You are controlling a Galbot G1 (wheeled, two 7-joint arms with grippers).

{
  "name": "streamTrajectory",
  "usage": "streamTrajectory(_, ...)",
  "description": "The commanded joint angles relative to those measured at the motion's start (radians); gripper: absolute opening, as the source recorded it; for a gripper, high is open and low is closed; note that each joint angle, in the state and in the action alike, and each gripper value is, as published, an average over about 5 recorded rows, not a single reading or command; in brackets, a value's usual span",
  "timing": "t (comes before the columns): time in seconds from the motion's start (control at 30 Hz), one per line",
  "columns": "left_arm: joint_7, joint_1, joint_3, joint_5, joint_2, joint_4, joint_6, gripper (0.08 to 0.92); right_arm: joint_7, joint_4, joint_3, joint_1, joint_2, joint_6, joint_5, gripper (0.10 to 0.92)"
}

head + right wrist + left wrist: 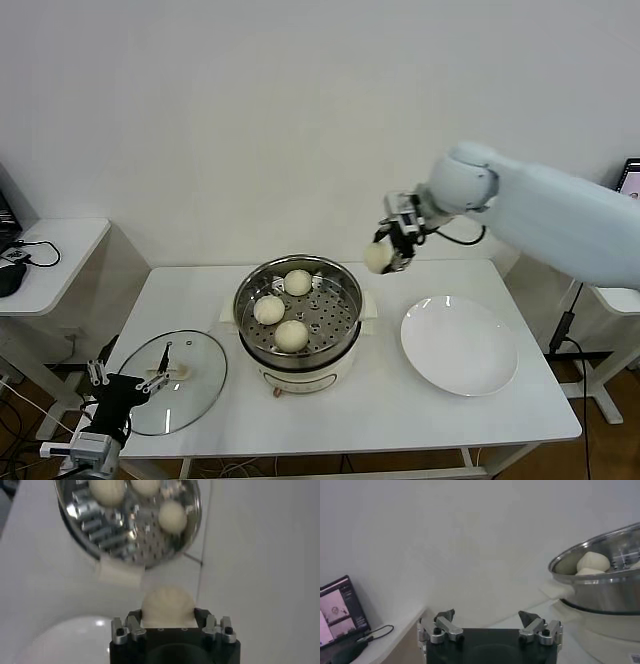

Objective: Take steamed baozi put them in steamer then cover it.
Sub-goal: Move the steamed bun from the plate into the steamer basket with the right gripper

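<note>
Baozi (378, 257) number four is pinched in our right gripper (389, 252), airborne just past the steamer (299, 308) rim at about 2 o'clock from the pot centre.

Steamer lies toward 8 o'clock from the held bun; three baozi already sit on the tray at 12, 9 and 6, so we judge the open spot is the 3 o'clock side, nearest this arm. Round bun, no long axis to align. Right arm reaches in from the right over the plate (459, 345). Left gripper (125, 375) hangs spread wide and empty at the table's near-left edge, beside the cover (170, 382).
</note>
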Motion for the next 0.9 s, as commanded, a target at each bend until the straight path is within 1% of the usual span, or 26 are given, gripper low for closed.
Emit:
streamTrajectory(0.03, -0.001, 0.006, -0.005, -0.001, -0.004, -0.004, -0.003, 0.823, 0.110, 0.000, -0.066, -0.018, 0.184, -0.138, 0.165, 0.653)
streamTrajectory(0.17, -0.001, 0.008, -0.010, -0.002, -0.008, -0.005, -0.004, 0.823, 0.144, -0.048, -0.054, -0.071, 0.234, -0.183, 0.174, 0.653)
streamTrajectory(0.4, -0.001, 0.008, -0.010, -0.003, -0.015, -0.009, -0.005, 0.823, 0.166, -0.126, -0.054, -0.139, 0.288, -0.217, 0.125, 0.653)
streamTrajectory(0.9, -0.002, 0.007, -0.012, -0.005, -0.015, -0.007, -0.006, 0.823, 0.162, -0.176, -0.043, -0.191, 0.292, -0.234, 0.077, 0.655)
